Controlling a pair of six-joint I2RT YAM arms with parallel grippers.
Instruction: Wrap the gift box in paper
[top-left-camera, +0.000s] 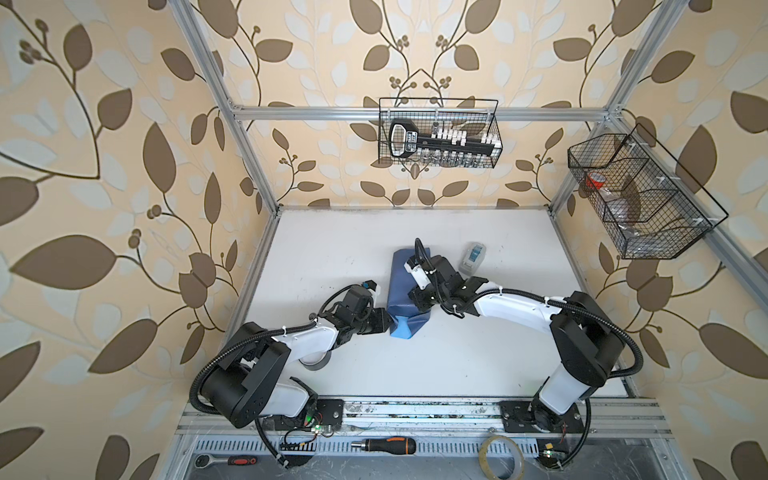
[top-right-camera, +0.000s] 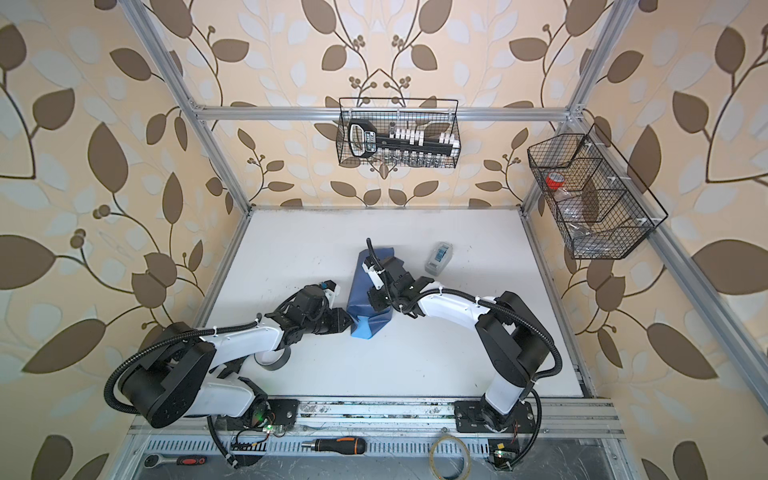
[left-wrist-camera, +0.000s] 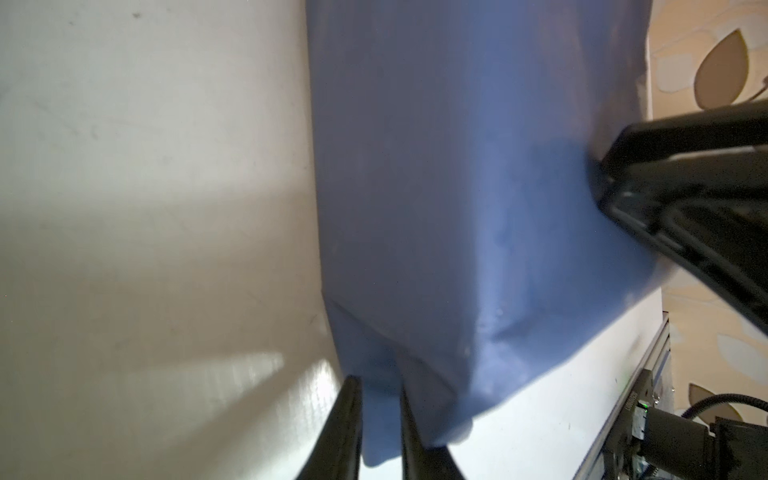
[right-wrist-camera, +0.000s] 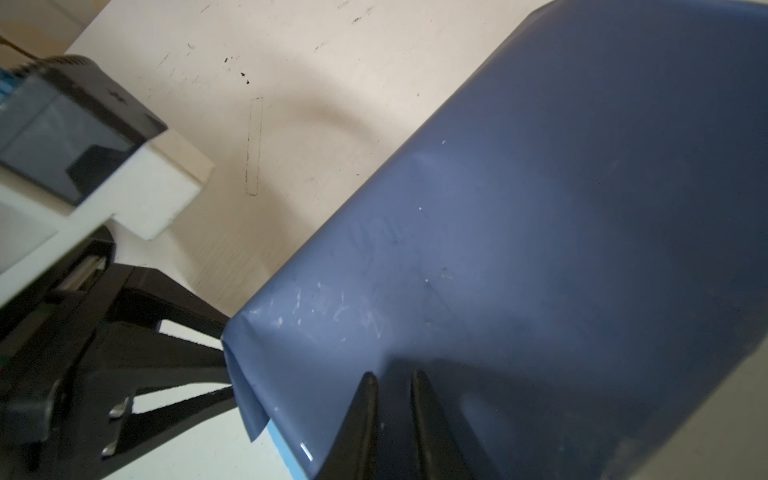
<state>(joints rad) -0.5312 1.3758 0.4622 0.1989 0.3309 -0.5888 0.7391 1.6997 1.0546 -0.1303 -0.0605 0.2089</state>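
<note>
The paper (top-left-camera: 401, 291) (top-right-camera: 360, 299) lies mid-table, wrapped into a long bundle with its dusky blue face out. A light blue flap (top-left-camera: 401, 330) sticks out at the near end. The gift box is hidden inside it. My left gripper (top-left-camera: 390, 322) (top-right-camera: 349, 322) reaches in from the left at that near end. In the left wrist view my left gripper (left-wrist-camera: 378, 382) is shut on a fold of the paper (left-wrist-camera: 457, 187). My right gripper (top-left-camera: 413, 297) (top-right-camera: 374, 301) sits on top of the bundle. In the right wrist view my right gripper (right-wrist-camera: 394, 376) has narrow jaws with the paper (right-wrist-camera: 561, 208) between them.
A small grey tape dispenser (top-left-camera: 472, 257) stands right of the bundle's far end. A grey tape roll (top-left-camera: 316, 363) lies under the left arm. Two wire baskets (top-left-camera: 440, 133) (top-left-camera: 640, 195) hang on the frame. A screwdriver (top-left-camera: 386, 445) and clear tape roll (top-left-camera: 500, 455) lie on the front rail.
</note>
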